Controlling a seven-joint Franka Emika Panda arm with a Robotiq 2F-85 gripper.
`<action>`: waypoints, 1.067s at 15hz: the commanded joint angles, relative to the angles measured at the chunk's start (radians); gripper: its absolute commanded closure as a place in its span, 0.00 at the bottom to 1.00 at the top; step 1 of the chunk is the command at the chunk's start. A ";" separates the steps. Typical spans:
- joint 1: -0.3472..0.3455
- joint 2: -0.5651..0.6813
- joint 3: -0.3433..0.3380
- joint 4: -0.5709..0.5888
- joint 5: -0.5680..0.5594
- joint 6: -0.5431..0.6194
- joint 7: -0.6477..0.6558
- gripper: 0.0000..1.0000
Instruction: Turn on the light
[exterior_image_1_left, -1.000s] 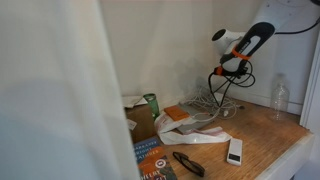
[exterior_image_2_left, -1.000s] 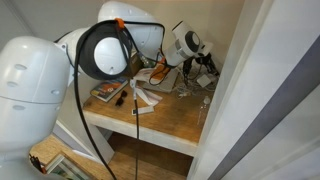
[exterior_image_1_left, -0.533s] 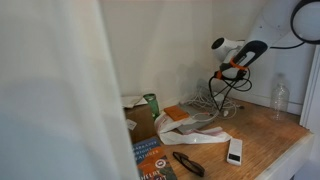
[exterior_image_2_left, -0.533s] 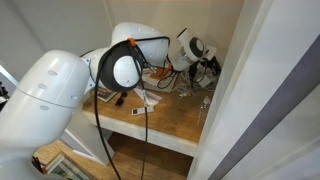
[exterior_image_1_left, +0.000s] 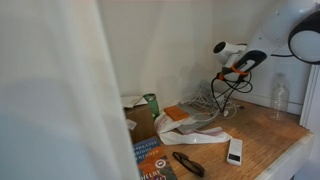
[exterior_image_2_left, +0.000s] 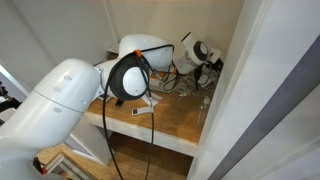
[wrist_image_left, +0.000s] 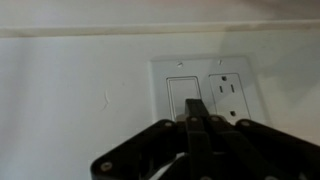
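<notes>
In the wrist view a white wall plate (wrist_image_left: 205, 92) holds a rocker light switch (wrist_image_left: 180, 95) on its left and a power outlet (wrist_image_left: 223, 95) on its right. My gripper (wrist_image_left: 195, 108) is shut and empty, its black fingers pressed together, with the tip in front of the switch's lower right part, very close to the plate. I cannot tell whether it touches. In both exterior views the gripper (exterior_image_1_left: 224, 48) (exterior_image_2_left: 215, 62) points at the back wall above the desk. The switch itself is hidden there.
A wooden desk (exterior_image_1_left: 265, 135) carries a tangle of cables (exterior_image_1_left: 205, 103), a green can (exterior_image_1_left: 151, 104), a box, books, a white remote (exterior_image_1_left: 234, 151), black glasses (exterior_image_1_left: 188, 163) and a clear bottle (exterior_image_1_left: 279, 96). A white panel (exterior_image_1_left: 55, 90) blocks the near side.
The arm has swung further toward the back wall, and the gripper has moved closer to the wall plate. The gripper stays shut.
</notes>
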 joint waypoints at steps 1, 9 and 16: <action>-0.021 0.059 -0.013 0.107 0.010 -0.028 0.030 1.00; -0.032 -0.005 0.111 0.063 0.090 -0.116 -0.146 1.00; -0.044 -0.168 0.294 -0.069 0.179 -0.188 -0.512 0.55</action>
